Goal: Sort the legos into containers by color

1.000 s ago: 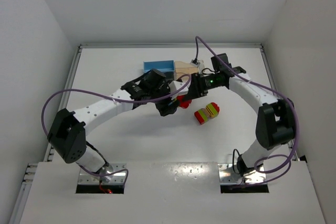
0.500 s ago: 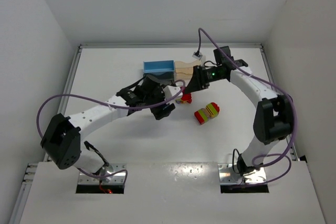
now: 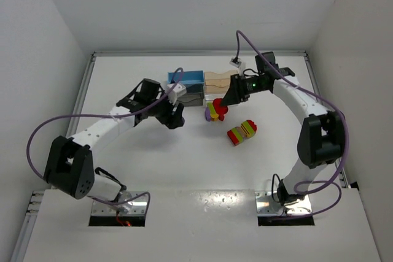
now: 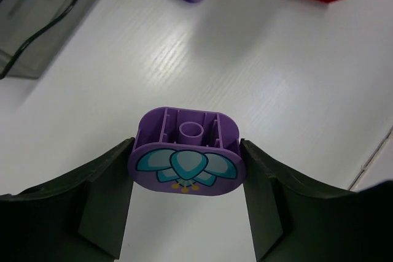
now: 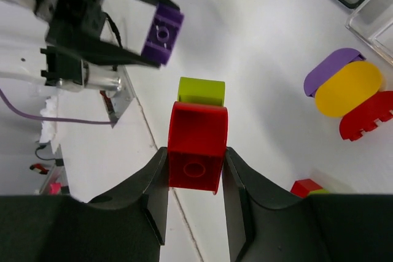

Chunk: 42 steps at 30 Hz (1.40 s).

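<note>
The left gripper (image 4: 187,164) is clamped on a purple brick (image 4: 187,151) with a teal petal print on its near face. One finger presses each short end, and the jaws stand only as far apart as the brick is long. The brick is held above the white counter (image 3: 153,164), in front of the dark grey bin (image 3: 191,96).

The right gripper (image 5: 195,157) is pinched on a red brick (image 5: 196,142), its fingers flat against both sides. A lime green brick (image 5: 201,91) is stuck to the brick's far end. From above, this gripper (image 3: 228,97) hangs near the peach bin (image 3: 218,80), by the block's front right corner.

A purple, yellow and red clump (image 3: 215,111) lies on the counter between the two grippers. A red, yellow and green clump (image 3: 242,132) lies nearer the arm bases. The blue bin (image 3: 187,78) sits behind the dark grey one.
</note>
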### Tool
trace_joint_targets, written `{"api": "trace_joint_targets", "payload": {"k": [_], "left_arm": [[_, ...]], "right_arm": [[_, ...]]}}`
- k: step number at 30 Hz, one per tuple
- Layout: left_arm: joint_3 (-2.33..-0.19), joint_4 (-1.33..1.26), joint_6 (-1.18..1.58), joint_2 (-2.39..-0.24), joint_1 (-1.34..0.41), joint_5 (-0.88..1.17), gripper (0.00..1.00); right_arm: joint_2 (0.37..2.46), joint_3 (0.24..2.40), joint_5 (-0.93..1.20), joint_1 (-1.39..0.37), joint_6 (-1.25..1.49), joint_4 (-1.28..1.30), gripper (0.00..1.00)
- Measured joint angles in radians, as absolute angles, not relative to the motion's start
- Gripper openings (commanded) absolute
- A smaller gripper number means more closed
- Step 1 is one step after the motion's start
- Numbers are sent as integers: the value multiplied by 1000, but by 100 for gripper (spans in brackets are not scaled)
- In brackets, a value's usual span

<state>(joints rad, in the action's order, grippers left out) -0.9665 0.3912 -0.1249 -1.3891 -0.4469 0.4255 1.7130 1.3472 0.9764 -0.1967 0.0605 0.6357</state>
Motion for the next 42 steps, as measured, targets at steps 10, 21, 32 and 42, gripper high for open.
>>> {"api": "trace_joint_targets", "payload": {"k": [10,21,32,42], "left_arm": [[-1218,312,115,-1579,-399,311,18],[-1559,271,260,-1909,-405,9,20],[-1706,275,303,-2098,-391,-126,36],[-1744,269,305,-2125,-382,-127,89]], "right_arm": [[1673,1347,872,-168,-6,677,0],[1594,1346,808,-132,-11,674,0],[1583,1320,785,-106,-10,673,0],[1579,1319,787,-105,-8,669,0]]}}
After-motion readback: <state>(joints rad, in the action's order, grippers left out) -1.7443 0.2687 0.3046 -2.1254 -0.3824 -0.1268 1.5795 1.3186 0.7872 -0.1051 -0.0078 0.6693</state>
